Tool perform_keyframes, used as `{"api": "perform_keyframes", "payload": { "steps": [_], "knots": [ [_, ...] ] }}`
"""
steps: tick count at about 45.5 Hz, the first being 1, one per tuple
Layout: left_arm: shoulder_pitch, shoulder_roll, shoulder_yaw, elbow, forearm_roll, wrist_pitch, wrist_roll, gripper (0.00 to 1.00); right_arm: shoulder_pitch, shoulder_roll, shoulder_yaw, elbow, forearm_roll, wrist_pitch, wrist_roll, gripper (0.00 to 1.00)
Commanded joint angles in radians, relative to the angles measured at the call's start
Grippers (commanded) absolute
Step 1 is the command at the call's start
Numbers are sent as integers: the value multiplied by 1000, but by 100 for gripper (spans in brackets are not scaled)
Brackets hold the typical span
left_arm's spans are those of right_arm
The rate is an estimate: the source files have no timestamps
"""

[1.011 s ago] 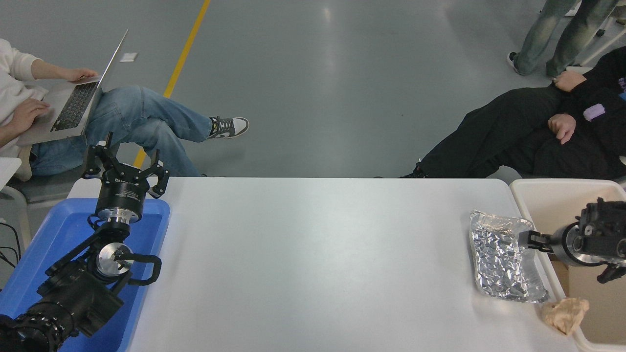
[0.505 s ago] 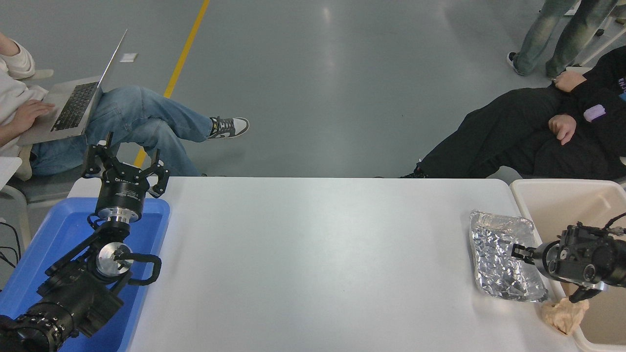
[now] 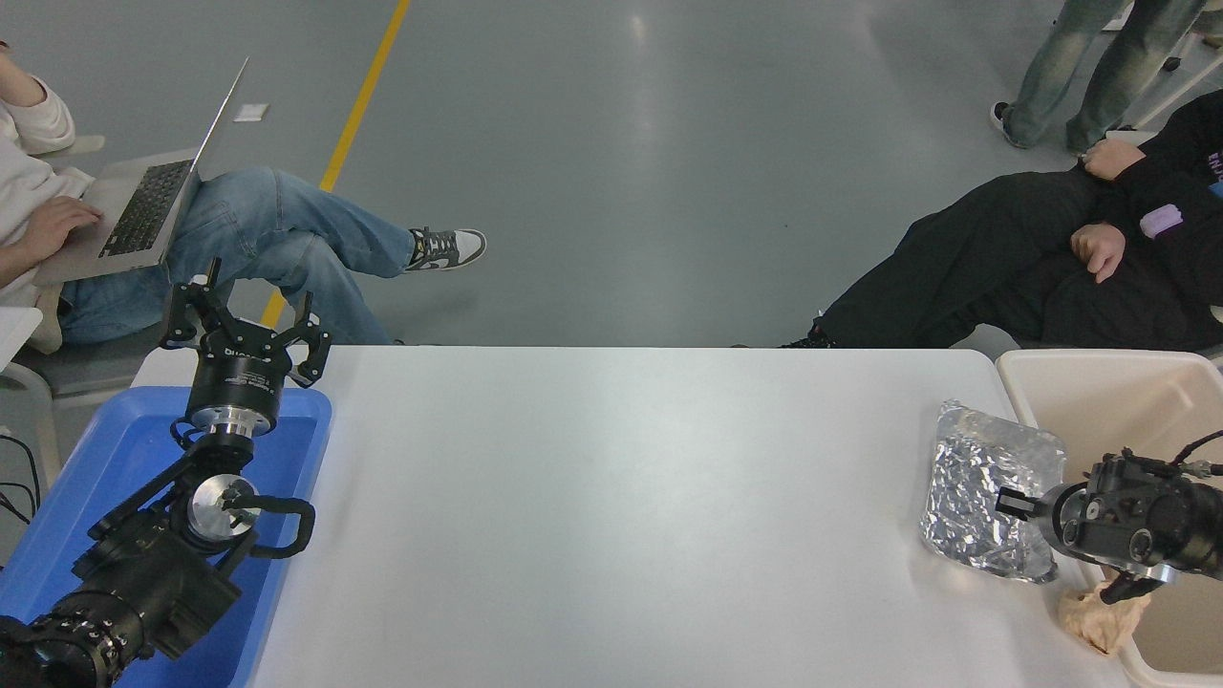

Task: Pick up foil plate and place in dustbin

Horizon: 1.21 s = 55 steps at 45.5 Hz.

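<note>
At your lower left, a blue tray (image 3: pixel 115 449) overlaps the white table (image 3: pixel 611 497). Upper left, a seated person (image 3: pixel 239 239) types on a laptop (image 3: pixel 143 205). At right, another person in black (image 3: pixel 1051 258) reclines; a tan paper wad (image 3: pixel 1094 619) lies lower right.

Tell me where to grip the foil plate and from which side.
Pinch the raised rim on the long edge of the foil plate nearest the dustbin, coming in from the right. The plate is shallow and crinkled, so the rim is probably the only graspable part. The right gripper is already at that edge.
</note>
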Motion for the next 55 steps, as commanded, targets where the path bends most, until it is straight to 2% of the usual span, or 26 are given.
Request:
{"api": "perform_keyframes", "payload": {
  "steps": [1, 9, 13, 20, 29, 36, 40, 44, 48, 55],
  "knots": [
    [0, 0, 0, -1, 0, 0, 0, 99, 5, -5, 19, 18, 12, 3, 0, 0],
    [-1, 0, 0, -1, 1, 0, 0, 99, 35, -6, 16, 50, 14, 3, -1, 0],
    [-1, 0, 0, -1, 1, 0, 0, 99, 84, -26, -10, 103, 58, 6, -1, 0],
    [-1, 0, 0, -1, 1, 0, 0, 99, 229, -90, -118, 249, 89, 7, 0, 0],
    [-1, 0, 0, -1, 1, 0, 0, 99, 505, -117, -354, 507, 90, 9, 6, 0],
    [-1, 0, 0, -1, 1, 0, 0, 99, 675, -161, -398, 668, 90, 30, 8, 0],
    [-1, 0, 0, -1, 1, 0, 0, 99, 775, -195, -398, 728, 92, 93, 8, 0],
    [-1, 0, 0, 0, 0, 0, 0, 99, 870, -204, -394, 749, 109, 222, 8, 0],
    [-1, 0, 0, -1, 1, 0, 0, 99, 974, -204, -388, 748, 174, 403, 8, 0],
    [0, 0, 0, -1, 0, 0, 0, 99, 1109, -201, -389, 749, 251, 539, 7, 0]
  ]
}}
